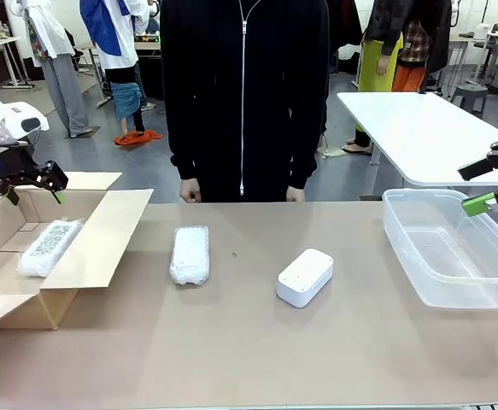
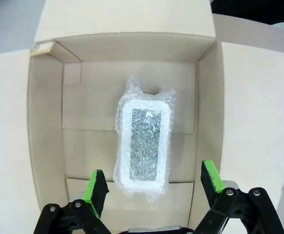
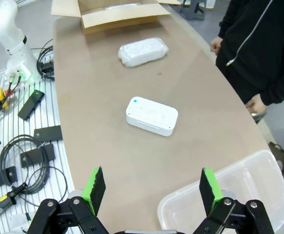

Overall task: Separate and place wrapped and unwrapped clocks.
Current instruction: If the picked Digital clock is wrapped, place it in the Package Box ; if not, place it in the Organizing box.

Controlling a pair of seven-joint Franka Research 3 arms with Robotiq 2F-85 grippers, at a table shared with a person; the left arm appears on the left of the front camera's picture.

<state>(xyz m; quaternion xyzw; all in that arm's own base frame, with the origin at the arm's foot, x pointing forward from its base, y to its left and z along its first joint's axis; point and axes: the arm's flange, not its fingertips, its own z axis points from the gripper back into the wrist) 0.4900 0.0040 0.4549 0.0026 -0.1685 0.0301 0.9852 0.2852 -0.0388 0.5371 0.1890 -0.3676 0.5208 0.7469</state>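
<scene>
one wrapped clock (image 1: 50, 246) lies flat on the floor of the cardboard box (image 1: 95, 248), under your left gripper (image 1: 33, 196), jaws apart. your left wrist view gives its grey face through the wrap. the second wrapped clock (image 1: 190, 254) and the bare clock (image 1: 305, 277) lie mid-way along the bench (image 1: 231, 350), well apart, with open surface all round. your right gripper (image 1: 477, 188) hangs over the clear tub (image 1: 402, 231) at the right end, jaws apart.

open cardboard box (image 1: 96, 244) and clear plastic tub (image 1: 465, 261) sit at opposite table (image 1: 231, 346) ends.
</scene>
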